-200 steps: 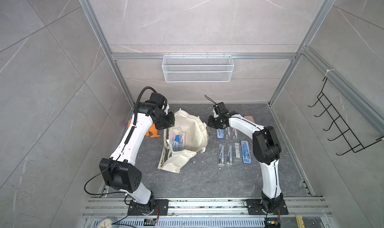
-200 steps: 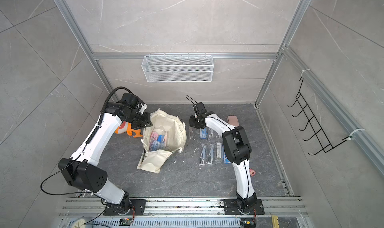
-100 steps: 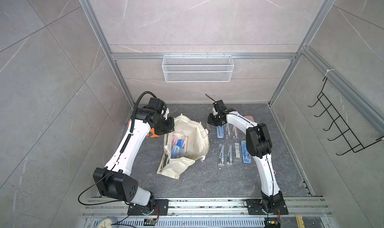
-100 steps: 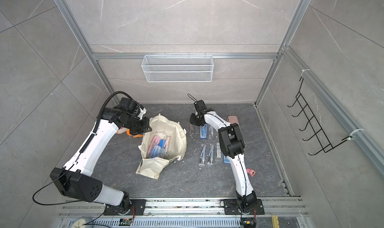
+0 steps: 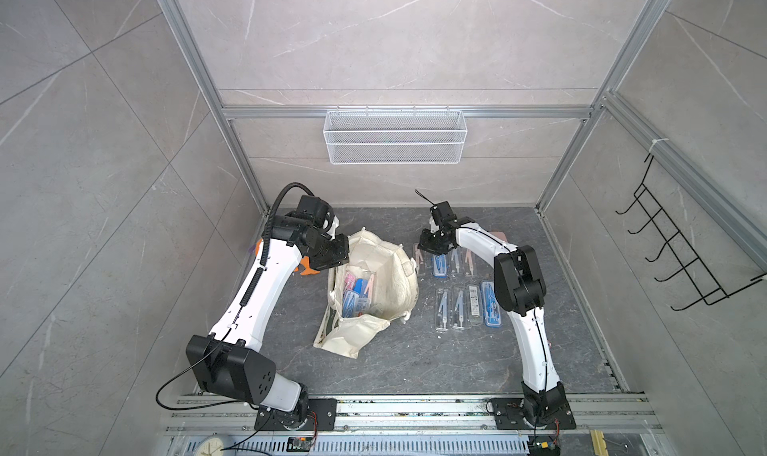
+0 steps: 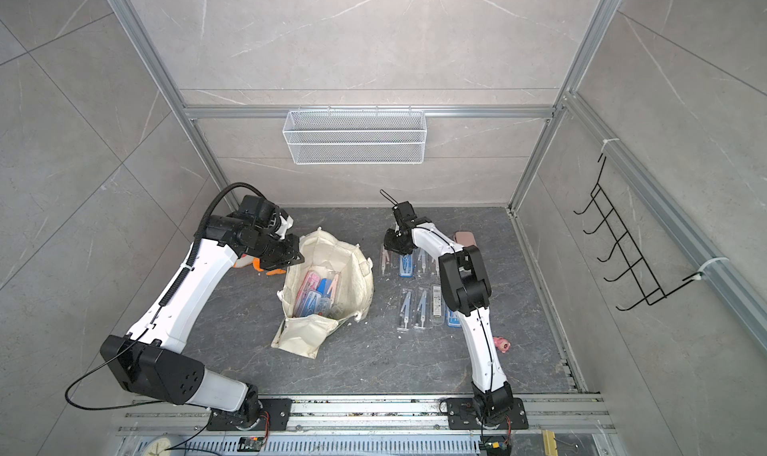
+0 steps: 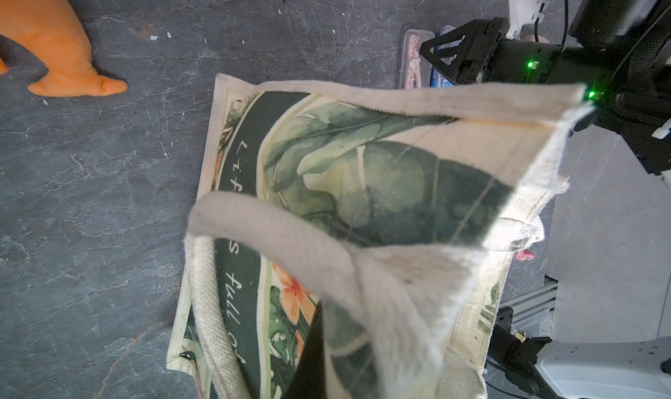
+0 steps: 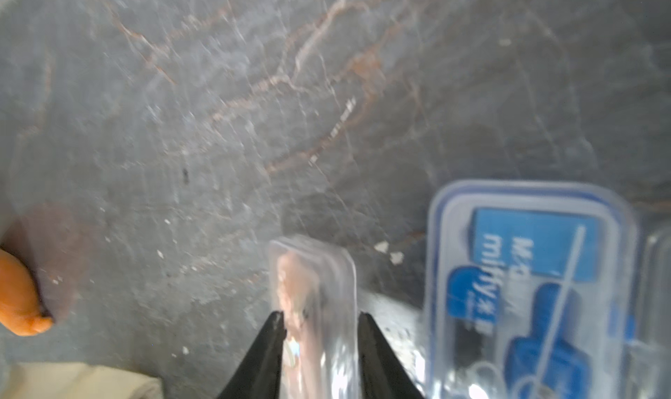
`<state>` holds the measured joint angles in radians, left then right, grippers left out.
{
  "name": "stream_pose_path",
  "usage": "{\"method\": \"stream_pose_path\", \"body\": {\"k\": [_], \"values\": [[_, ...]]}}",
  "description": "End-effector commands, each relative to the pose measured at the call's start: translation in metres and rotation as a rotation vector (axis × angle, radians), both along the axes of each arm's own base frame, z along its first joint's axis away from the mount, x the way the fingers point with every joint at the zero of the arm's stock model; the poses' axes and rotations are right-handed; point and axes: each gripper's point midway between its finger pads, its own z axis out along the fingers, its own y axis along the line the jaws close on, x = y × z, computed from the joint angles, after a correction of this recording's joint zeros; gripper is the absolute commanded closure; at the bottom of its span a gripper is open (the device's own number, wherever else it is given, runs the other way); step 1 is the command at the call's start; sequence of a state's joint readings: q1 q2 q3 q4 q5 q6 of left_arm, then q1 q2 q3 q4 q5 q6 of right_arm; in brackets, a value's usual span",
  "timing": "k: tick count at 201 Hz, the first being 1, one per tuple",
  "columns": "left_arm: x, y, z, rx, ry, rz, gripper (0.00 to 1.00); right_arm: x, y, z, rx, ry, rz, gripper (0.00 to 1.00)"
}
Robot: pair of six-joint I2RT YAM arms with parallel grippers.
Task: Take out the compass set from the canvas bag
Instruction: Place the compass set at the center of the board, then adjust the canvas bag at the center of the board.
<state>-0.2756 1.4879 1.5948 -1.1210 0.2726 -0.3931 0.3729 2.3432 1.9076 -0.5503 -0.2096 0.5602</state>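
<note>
Set-down step, I judge: right jaws spread astride a pink compass set (image 8: 315, 270) on the table (image 8: 218, 124) – left jaws pinch the canvas bag (image 5: 394, 275) open. Next – lift clear, reach for the sets inside (image 5: 356, 294)

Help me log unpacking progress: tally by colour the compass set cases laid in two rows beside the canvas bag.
Blue compass set cases: 2
Clear compass set cases: 6, one of them between the right gripper's jaws
Total: 8
</note>
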Motion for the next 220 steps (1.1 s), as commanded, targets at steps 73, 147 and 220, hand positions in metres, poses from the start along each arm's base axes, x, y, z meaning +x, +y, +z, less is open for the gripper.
{"method": "stream_pose_path", "body": {"k": [73, 147, 220], "values": [[-0.001, -0.005, 0.024, -0.05, -0.079, -0.003, 1.0, -0.053, -0.005, 0.154, 0.165, -0.202, 0.002, 0.55], [0.006, -0.003, 0.03, -0.025, -0.118, 0.011, 1.0, -0.192, 0.064, 0.231, 0.186, -0.34, 0.285, 0.56], [0.017, -0.004, 0.037, -0.023, -0.147, 0.032, 1.0, -0.308, 0.139, 0.183, 0.133, -0.237, 0.592, 0.6]]}}
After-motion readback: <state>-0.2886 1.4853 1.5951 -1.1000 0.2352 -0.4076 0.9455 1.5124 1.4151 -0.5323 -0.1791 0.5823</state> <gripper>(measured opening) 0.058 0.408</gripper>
